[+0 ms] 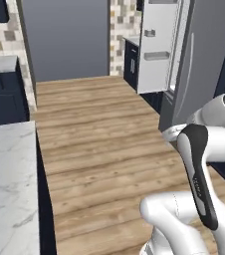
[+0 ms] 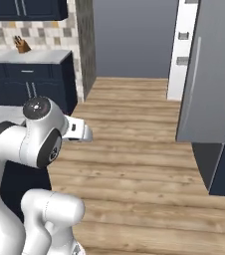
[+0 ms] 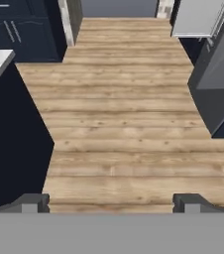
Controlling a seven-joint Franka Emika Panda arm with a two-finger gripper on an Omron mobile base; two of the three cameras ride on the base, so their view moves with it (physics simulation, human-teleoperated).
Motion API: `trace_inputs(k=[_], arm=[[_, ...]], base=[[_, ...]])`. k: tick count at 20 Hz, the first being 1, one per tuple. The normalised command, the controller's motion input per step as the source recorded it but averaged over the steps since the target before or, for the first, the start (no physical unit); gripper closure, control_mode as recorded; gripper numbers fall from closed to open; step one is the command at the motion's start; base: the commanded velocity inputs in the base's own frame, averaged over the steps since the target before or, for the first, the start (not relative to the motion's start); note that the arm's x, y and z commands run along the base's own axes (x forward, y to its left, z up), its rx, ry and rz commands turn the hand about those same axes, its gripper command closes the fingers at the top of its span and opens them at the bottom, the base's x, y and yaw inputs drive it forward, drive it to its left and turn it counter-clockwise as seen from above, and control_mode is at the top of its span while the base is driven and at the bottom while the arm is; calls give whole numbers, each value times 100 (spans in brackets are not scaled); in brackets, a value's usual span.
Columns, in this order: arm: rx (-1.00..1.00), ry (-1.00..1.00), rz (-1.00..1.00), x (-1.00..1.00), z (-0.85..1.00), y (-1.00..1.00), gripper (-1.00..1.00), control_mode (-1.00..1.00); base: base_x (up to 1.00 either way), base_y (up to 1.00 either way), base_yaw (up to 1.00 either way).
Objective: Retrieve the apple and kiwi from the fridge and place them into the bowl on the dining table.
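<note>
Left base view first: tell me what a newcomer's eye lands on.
The white arm bulks in the lower right over bare wooden floor. Beyond it, on the right, the grey fridge stands with one door swung open, showing its white inner shelves. A marble-topped dining table runs along the left edge. The gripper hangs open above the floor.

Wooden floor [image 1: 99,144] bare; marble dining table [image 1: 7,184] top bare.

The floor [image 1: 99,134] is light brown wood planks. On the left, the dining table [image 1: 7,184] has a white top with grey veins over a dark navy base. On the right, the fridge [image 2: 211,74] is grey, its open door's [image 1: 157,45] inside white. Far cabinets [image 2: 30,82] are navy, below beige-and-grey mosaic tiles [image 2: 30,32].
</note>
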Motion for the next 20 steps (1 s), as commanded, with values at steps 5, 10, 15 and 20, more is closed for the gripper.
trace_inputs(k=[5, 10, 15, 20], arm=[[0, 0, 0, 0, 0, 0, -100, 100], [0, 0, 0, 0, 0, 0, -100, 100], [0, 0, 0, 0, 0, 0, -100, 100], [0, 0, 0, 0, 0, 0, -100, 100]], base=[[100, -2, -35], [100, 2, -40], [100, 21, -43], [100, 42, -45]])
